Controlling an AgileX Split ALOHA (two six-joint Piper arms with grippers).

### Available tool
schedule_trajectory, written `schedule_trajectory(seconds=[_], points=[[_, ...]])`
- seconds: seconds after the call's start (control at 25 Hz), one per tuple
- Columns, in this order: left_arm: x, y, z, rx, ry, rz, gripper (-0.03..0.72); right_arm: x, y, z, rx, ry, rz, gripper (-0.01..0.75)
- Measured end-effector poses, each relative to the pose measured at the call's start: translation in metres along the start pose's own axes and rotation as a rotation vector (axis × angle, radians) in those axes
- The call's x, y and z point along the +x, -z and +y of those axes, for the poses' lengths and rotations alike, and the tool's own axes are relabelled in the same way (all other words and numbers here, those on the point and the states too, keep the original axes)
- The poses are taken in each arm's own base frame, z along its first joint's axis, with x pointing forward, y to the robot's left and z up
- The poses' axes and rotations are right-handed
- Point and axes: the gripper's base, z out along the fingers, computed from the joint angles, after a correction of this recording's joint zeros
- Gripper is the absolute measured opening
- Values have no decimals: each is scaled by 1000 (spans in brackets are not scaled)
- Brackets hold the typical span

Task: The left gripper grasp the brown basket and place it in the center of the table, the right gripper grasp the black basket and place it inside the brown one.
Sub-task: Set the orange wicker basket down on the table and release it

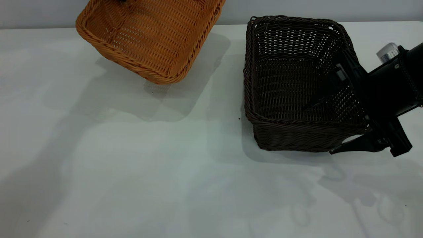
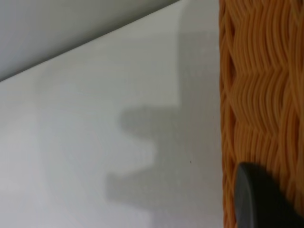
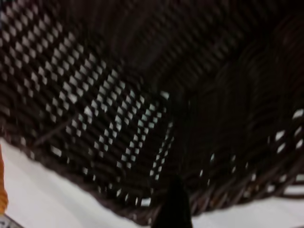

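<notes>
The brown basket (image 1: 150, 36) hangs tilted above the table (image 1: 132, 165) at the far left, its shadow below it. My left gripper (image 1: 122, 1) shows only as a small black piece at the basket's far rim and is shut on it. In the left wrist view one dark fingertip (image 2: 260, 194) lies against the orange weave (image 2: 261, 95). The black basket (image 1: 294, 86) is at the right. My right gripper (image 1: 319, 130) is open and straddles its right wall, one finger inside and one outside. The right wrist view shows the dark weave (image 3: 142, 85) and one finger (image 3: 174, 204).
A pale wall runs behind the table's far edge (image 1: 380, 21). The right arm (image 1: 393, 89) reaches in from the right edge. Bare table spreads across the middle and front. A few dark specks (image 1: 240, 118) lie beside the black basket.
</notes>
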Motion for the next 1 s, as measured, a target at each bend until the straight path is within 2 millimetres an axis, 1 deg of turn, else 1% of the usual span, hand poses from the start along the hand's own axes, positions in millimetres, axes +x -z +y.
schedule_trajectory(seconds=[0.24, 0.6, 0.68, 0.8, 0.92, 1.0], points=[[0, 0, 0, 0, -3, 0, 78, -5, -9, -5, 3, -48, -23, 588], [0, 0, 0, 0, -3, 1, 78, -11, -9, -5, -2, -53, -79, 493], [0, 0, 0, 0, -3, 1, 78, -12, -10, -7, 10, -56, -89, 462], [0, 0, 0, 0, -3, 1, 78, -14, -11, -10, 28, -54, -111, 391], [0, 0, 0, 0, -3, 1, 78, -16, -10, -9, 37, -37, -131, 288], [0, 0, 0, 1, -3, 3, 78, -21, -10, -4, 32, -16, -161, 227]])
